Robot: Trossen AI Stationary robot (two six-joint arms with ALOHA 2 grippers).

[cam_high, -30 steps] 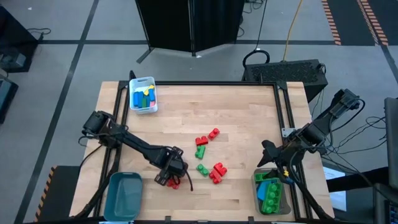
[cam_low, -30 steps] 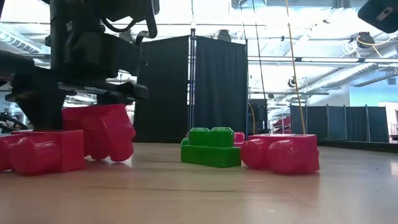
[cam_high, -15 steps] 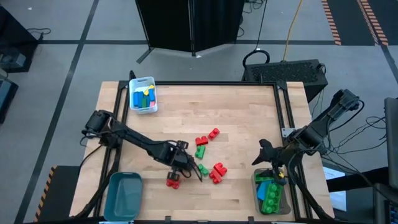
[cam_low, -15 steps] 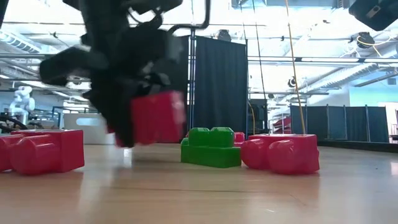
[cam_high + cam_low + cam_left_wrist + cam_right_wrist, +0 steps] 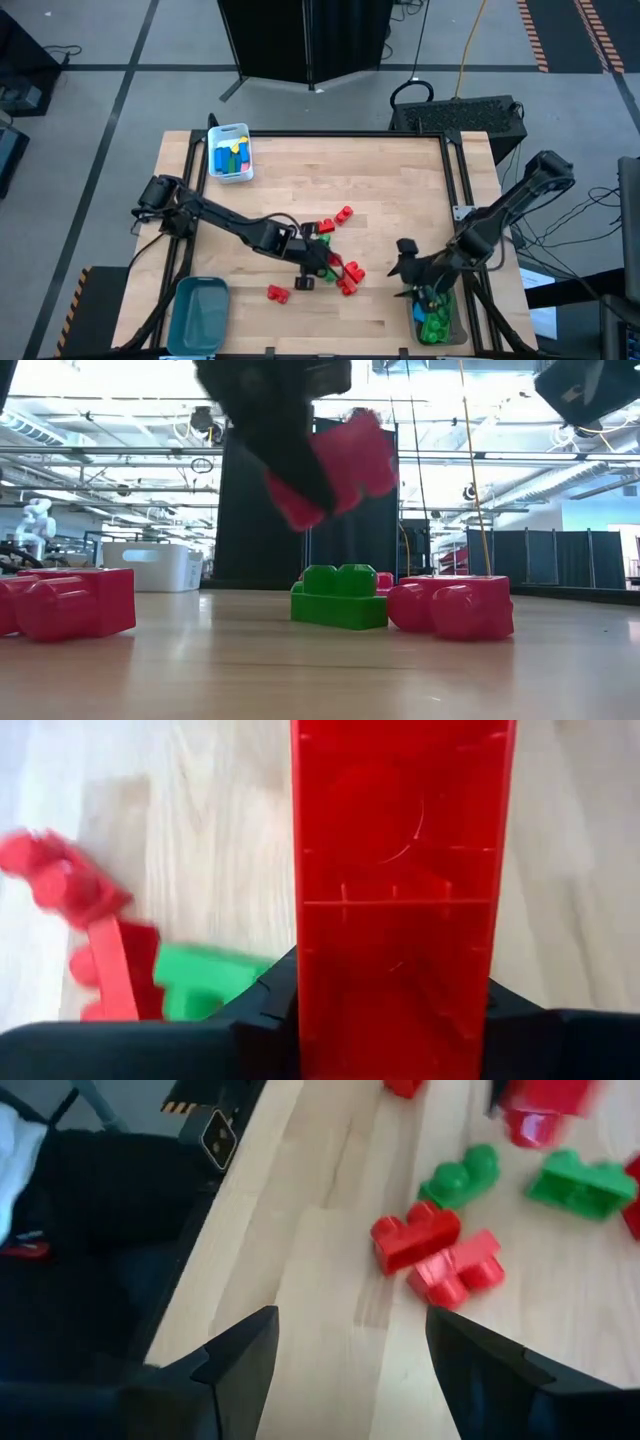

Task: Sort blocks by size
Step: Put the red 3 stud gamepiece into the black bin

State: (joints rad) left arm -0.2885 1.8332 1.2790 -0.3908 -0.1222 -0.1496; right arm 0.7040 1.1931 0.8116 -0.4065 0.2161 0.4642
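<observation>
Tabletop: left tool (image 5: 306, 281) has lifted red block (image 5: 335, 465).

Loose blocks (image 5: 336, 247) lie clustered at mid-bench (image 5: 400, 180), one block (image 5: 277, 293) apart nearer the front edge. Left pincer (image 5: 306, 281) sits over the cluster's front-left side with a block (image 5: 335, 465) raised clear of the bench. Bins: one (image 5: 231, 152) at back-left corner, one (image 5: 199, 313) front-left, one (image 5: 436, 318) front-right, right pincer (image 5: 405, 268) just beside it.
</observation>
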